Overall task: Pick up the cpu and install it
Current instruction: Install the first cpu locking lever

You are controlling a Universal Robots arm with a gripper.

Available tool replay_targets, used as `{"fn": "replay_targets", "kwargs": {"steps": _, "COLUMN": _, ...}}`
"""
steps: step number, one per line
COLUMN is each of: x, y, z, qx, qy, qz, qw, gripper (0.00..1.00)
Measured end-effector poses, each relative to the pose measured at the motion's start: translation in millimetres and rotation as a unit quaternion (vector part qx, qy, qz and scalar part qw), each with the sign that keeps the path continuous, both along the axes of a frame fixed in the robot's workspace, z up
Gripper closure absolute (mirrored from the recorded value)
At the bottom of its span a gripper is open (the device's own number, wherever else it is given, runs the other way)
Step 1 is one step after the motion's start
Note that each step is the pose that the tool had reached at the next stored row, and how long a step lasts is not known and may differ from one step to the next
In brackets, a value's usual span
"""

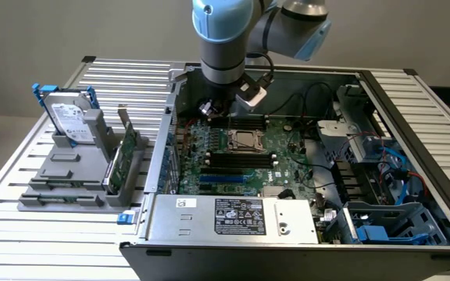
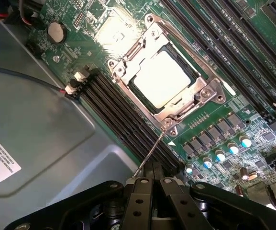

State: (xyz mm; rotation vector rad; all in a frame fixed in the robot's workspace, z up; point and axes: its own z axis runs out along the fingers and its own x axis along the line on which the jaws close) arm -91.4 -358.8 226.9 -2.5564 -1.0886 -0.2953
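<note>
Jaws together, nothing between them. Gripper (image 2: 153, 181) hangs low over the motherboard (image 2: 224, 120) inside the open computer case (image 1: 287, 260).

A thin metal lever (image 2: 149, 152) runs from just ahead of the fingertips to the socket bracket (image 2: 202, 91).

The cpu (image 2: 161, 79) lies flat in the socket with the silver bracket around its edges, apart from the gripper. Black memory slots (image 2: 114, 112) lie between gripper and cpu.

Grey case wall beside the slots; row of capacitors (image 2: 219, 155) on the other side.

Outside the case, on the exterior view's left, a hard drive (image 1: 72, 122) and a green card (image 1: 127, 153) stand upright in a grey stand (image 1: 61, 175).
</note>
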Motion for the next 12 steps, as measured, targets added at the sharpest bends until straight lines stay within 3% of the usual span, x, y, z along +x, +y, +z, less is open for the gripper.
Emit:
{"fn": "replay_targets", "kwargs": {"steps": 10, "x": 6.4, "y": -0.2, "z": 0.0, "qx": 0.0002, "qy": -0.0018, "qz": -0.007, "qw": 1.0000, "gripper": 0.89}}
{"fn": "replay_targets", "kwargs": {"steps": 12, "x": 7.8, "y": -0.4, "z": -1.8, "qx": 0.0019, "qy": -0.0018, "qz": -0.010, "qw": 0.9999, "gripper": 0.89}}
